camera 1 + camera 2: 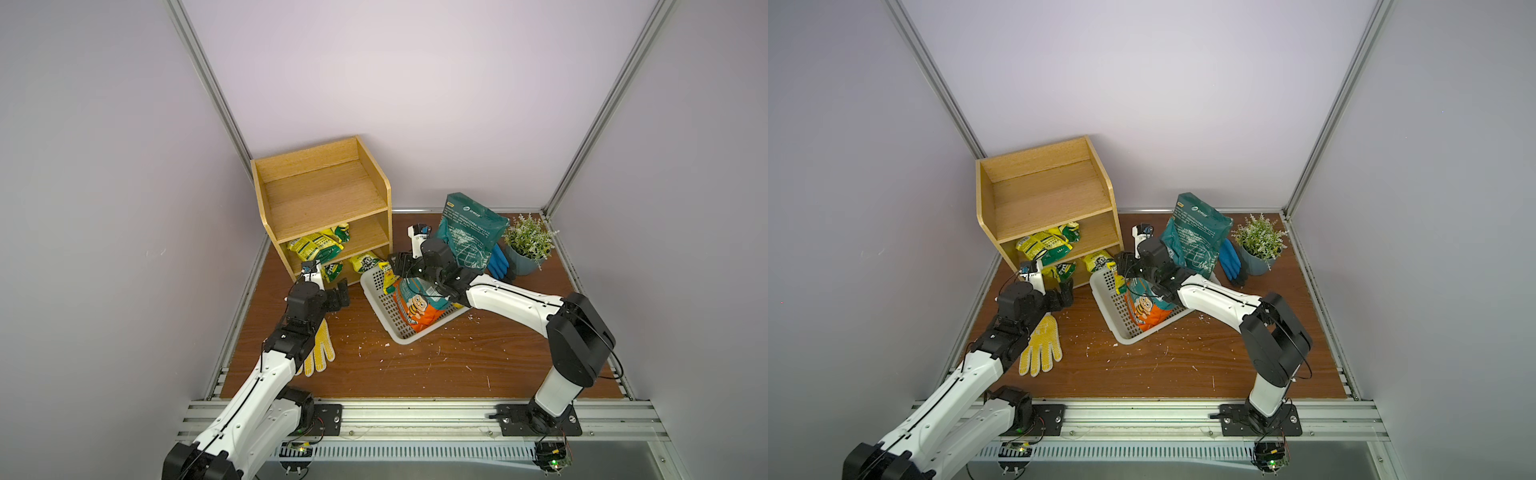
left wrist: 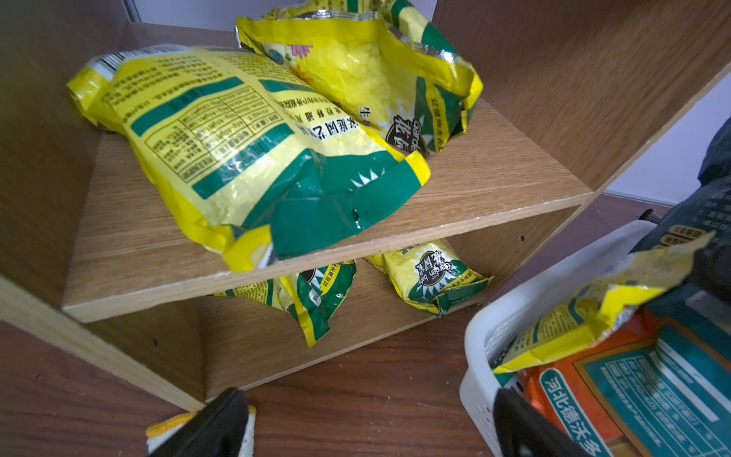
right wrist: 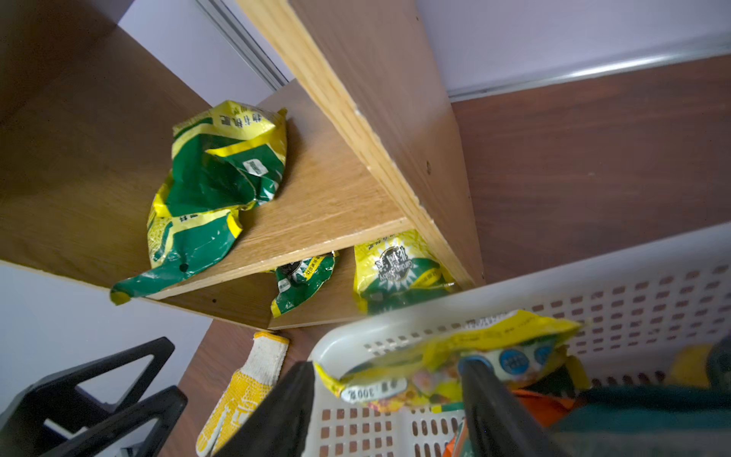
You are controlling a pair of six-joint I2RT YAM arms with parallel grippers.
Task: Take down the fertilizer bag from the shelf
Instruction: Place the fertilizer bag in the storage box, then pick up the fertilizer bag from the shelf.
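The shelf (image 1: 324, 195) stands at the back left of the table (image 1: 457, 365). Two yellow and green fertilizer bags (image 1: 316, 245) lie on its middle board. Two small bags (image 2: 431, 277) of the same kind lie on its bottom board. The right gripper (image 3: 387, 366) hangs over the white basket (image 1: 386, 316) just beside the shelf. Its fingers are spread apart. One more yellow bag (image 3: 455, 356) shows between them, resting at the basket's edge above an orange bag (image 1: 419, 307). The left gripper (image 1: 343, 293) is wide open too and holds nothing. It hangs in front of the bottom board, above a yellow glove (image 1: 320, 349).
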